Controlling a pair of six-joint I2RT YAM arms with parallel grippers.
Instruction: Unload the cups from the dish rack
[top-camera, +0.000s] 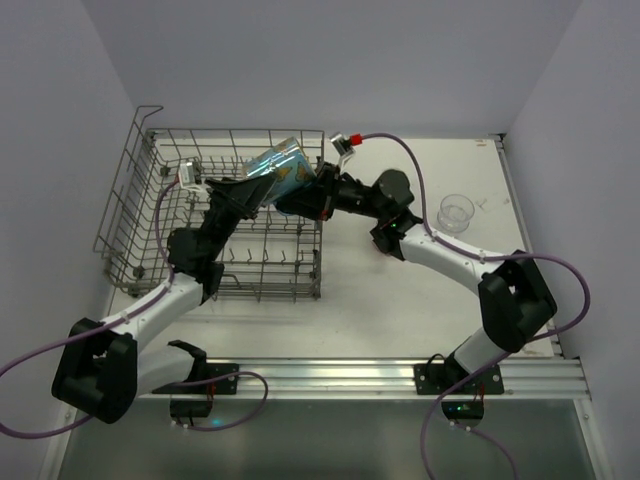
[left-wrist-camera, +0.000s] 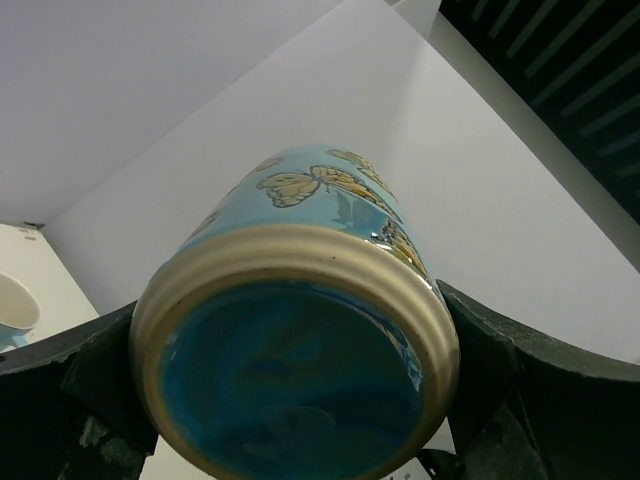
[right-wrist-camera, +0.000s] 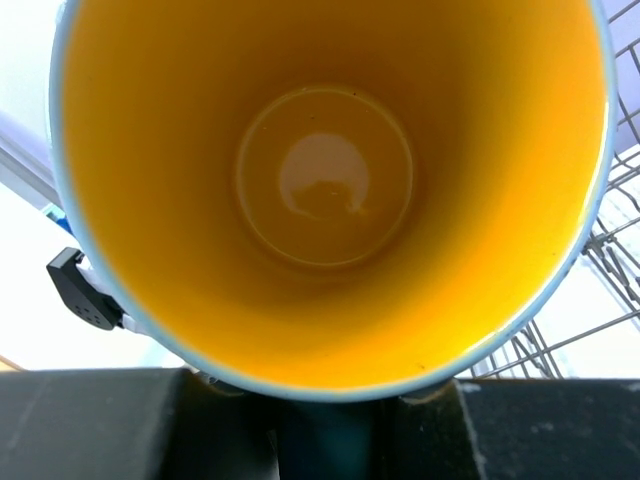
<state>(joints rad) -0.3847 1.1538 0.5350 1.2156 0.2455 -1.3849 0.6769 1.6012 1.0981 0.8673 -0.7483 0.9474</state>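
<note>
Both my hands meet above the far right part of the dish rack (top-camera: 140, 200), and the blue cup (top-camera: 278, 168) hangs tilted in the air between them. My right hand (top-camera: 308, 196) is clamped on a dark blue part near the cup's rim. My left hand (top-camera: 250, 188) has a finger on each side of the cup's bottom, but I cannot tell if it squeezes. A clear glass (top-camera: 456, 210) stands on the table (top-camera: 400, 290), far right.

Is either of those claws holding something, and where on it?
The butterfly cup, up over the rack: left gripper flanks its base, right gripper meets its rim. Which one truly grips cannot be told.
</note>
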